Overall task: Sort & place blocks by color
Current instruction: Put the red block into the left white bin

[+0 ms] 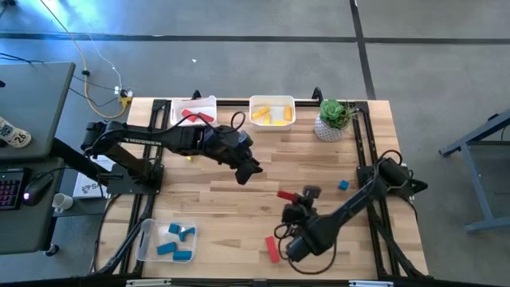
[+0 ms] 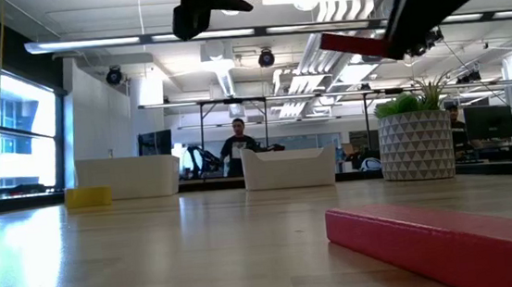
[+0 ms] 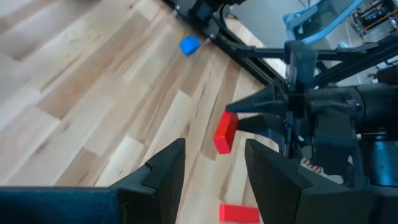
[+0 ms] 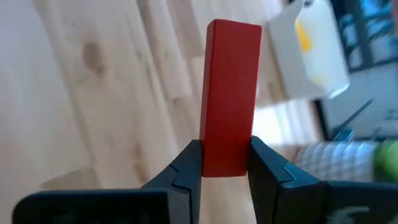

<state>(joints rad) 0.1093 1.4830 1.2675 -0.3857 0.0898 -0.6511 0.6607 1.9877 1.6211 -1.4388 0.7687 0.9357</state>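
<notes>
Right wrist view: red bar clamped, raised off the bench

Right wrist view shows the right tool (image 4: pixel 227 165) closed on a red bar (image 4: pixel 230 93), its two fingers (image 4: pixel 186 168) pressing the bar's lower end from both sides while the rest sticks out ahead of them. Seen from above, that tool (image 1: pixel 292 197) sits over the middle-right of the bench (image 1: pixel 239 207), and the low camera has the bar up in the air, clear of the wood.

The left tool (image 3: pixel 211 168) hangs above the bench centre with its fingers apart and nothing between them (the left wrist camera looks straight at the held bar).

A second red block (image 1: pixel 272 249) lies flat near the front edge, and a small blue block (image 1: pixel 343 185) lies over by the right arm's base. Red pieces lie in a white bin (image 1: pixel 209 104) at the back left, yellow ones in the white bin (image 1: pixel 272 101) beside it, and blue ones in a clear bin (image 1: pixel 145 241) at the front left. A yellow speck (image 1: pixel 189 157) beside the left arm may be another block; it is too small to be sure.
</notes>
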